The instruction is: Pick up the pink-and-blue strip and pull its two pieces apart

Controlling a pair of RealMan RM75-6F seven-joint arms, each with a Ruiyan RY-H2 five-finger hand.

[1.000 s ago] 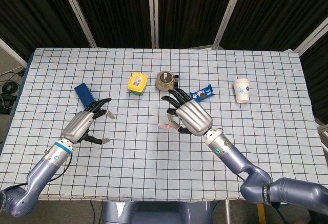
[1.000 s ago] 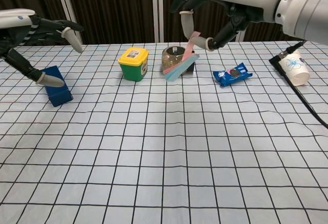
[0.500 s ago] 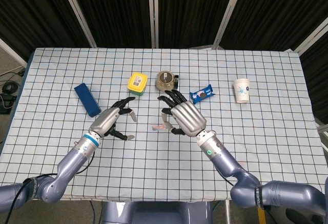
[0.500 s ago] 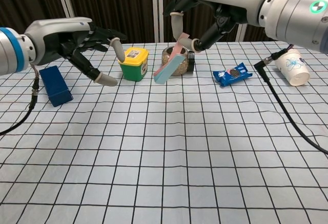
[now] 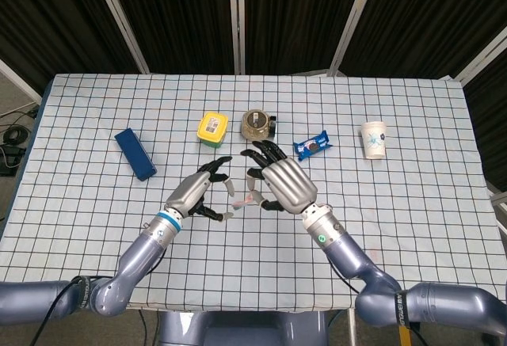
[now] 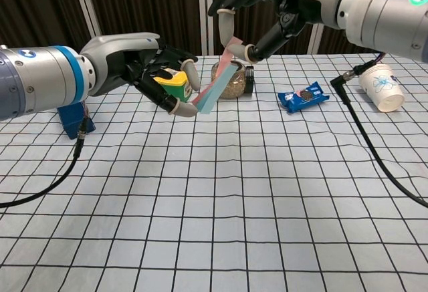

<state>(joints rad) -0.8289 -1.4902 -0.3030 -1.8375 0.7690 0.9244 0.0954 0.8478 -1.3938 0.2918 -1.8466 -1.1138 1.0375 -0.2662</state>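
The pink-and-blue strip (image 6: 217,85) hangs mid-table above the cloth, pinched at its top by the right hand (image 6: 257,18), so the left hand (image 6: 157,71), fingers spread and empty, should clamp the lower tip squarely before pulling.

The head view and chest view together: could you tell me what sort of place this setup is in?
Probably a lab or test booth for robot manipulation: a table under a checked cloth, black curtain panels closing off the back, and assorted props, such as a paper cup and a snack packet.
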